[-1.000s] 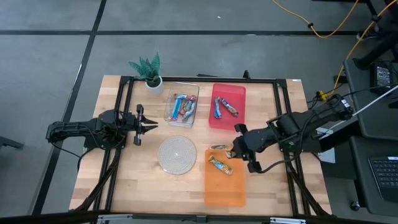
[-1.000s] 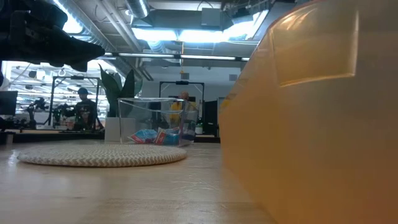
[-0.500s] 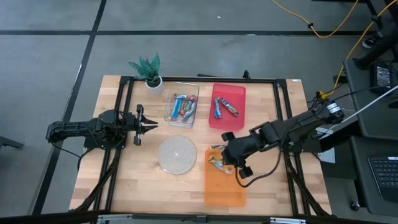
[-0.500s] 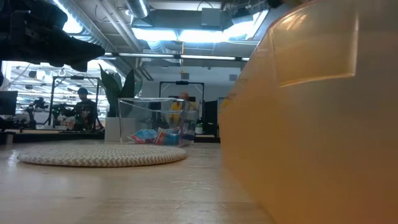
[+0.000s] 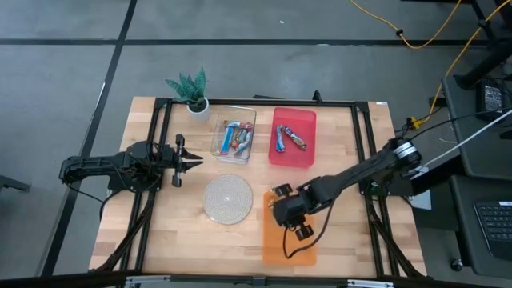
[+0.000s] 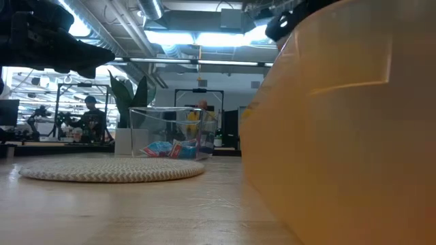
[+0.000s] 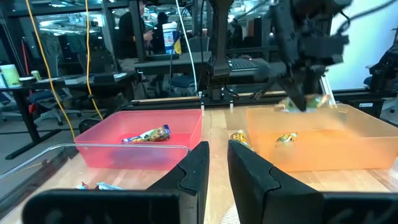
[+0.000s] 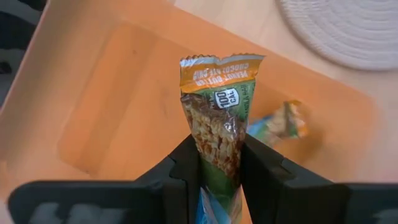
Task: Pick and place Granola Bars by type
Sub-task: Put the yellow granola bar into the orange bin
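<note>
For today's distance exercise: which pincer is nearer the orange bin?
Right. The right pincer hangs over the orange bin, gripping a bar; the left pincer waits beyond the mat.

Held granola bar (image 8: 219,118) orange-green wrapper; orange bin (image 5: 290,246); red bin (image 5: 294,152); clear bin (image 5: 234,134).

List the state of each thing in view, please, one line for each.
Right claw: shut on a bar, over the orange bin.
Left claw: holds nothing, waits at the table's left.
Orange bin: one bar inside.
Red bin: bars inside.
Clear bin: bars inside.
Plant: upright.
</note>
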`<action>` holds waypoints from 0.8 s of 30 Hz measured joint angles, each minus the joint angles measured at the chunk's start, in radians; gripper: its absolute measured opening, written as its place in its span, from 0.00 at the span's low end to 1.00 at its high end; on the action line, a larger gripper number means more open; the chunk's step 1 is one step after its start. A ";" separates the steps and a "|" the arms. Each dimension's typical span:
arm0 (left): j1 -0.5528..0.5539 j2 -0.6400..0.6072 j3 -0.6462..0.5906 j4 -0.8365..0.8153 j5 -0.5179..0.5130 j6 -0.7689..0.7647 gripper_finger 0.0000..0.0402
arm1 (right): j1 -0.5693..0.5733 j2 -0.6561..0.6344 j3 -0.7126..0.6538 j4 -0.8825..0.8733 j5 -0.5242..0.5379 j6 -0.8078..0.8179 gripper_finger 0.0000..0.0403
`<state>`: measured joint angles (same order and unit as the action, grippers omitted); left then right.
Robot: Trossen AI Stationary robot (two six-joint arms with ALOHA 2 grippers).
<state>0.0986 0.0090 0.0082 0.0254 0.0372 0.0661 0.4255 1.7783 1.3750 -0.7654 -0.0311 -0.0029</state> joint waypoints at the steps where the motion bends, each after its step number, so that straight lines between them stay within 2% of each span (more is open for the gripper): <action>1: 0.000 0.000 0.000 0.000 0.000 0.000 0.14 | 0.005 0.014 0.000 0.009 0.000 0.002 0.25; 12: 0.000 0.000 0.000 0.000 0.000 0.000 0.14 | 0.025 0.111 0.000 0.045 0.000 0.107 0.25; 24: 0.000 0.000 0.000 0.000 0.000 0.000 0.14 | 0.043 0.128 -0.002 0.079 0.019 0.312 0.25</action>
<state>0.0989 0.0093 0.0082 0.0254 0.0370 0.0659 0.4690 1.9060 1.3735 -0.6869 -0.0121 0.3090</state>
